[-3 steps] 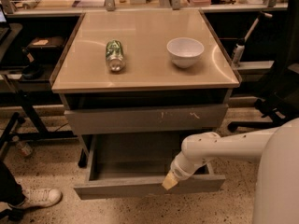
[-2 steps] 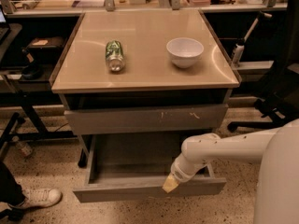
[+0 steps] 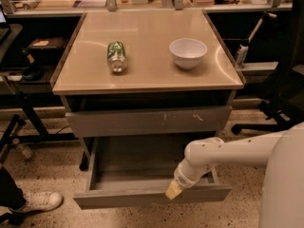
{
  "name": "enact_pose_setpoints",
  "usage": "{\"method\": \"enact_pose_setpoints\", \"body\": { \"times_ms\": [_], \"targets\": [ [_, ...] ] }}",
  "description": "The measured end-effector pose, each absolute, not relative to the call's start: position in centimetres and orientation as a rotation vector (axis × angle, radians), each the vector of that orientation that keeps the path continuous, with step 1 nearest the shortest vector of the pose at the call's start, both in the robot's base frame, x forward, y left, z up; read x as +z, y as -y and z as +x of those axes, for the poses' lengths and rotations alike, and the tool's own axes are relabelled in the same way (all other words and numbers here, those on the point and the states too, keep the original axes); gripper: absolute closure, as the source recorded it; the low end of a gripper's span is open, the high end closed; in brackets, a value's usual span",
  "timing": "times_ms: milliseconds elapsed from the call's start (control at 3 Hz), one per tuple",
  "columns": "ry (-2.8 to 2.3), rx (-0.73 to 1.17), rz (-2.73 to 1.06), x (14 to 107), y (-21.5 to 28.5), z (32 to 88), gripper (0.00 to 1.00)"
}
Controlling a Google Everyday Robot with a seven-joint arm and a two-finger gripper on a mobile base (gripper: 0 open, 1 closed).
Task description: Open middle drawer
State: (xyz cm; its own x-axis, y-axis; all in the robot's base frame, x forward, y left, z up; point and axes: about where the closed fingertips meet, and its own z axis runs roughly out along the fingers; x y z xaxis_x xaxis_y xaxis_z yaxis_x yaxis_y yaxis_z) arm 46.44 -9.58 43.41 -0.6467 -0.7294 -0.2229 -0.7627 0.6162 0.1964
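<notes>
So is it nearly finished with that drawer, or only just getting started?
Mostly done, it seems. The middle drawer is pulled well out, with its grey inside showing below the scratched front. In hand: the gripper sits at the drawer's front edge, right of centre. Left: perhaps a little more pull, then moving the arm away.

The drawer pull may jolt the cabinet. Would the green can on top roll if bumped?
Likely: the green can lies on its side on the smooth tabletop, lengthwise front to back, so it would probably roll sideways. Rolling right, the white bowl might stop it. The gripper sits at the middle drawer's front edge, away from it.
</notes>
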Motion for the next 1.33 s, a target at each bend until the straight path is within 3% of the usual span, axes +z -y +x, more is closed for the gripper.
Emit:
{"method": "enact_pose_setpoints", "body": {
  "times_ms": [1333],
  "targets": [
    [-2.721,0.420,-1.217,43.8,9.5,45.4,1.00]
  ]
}}
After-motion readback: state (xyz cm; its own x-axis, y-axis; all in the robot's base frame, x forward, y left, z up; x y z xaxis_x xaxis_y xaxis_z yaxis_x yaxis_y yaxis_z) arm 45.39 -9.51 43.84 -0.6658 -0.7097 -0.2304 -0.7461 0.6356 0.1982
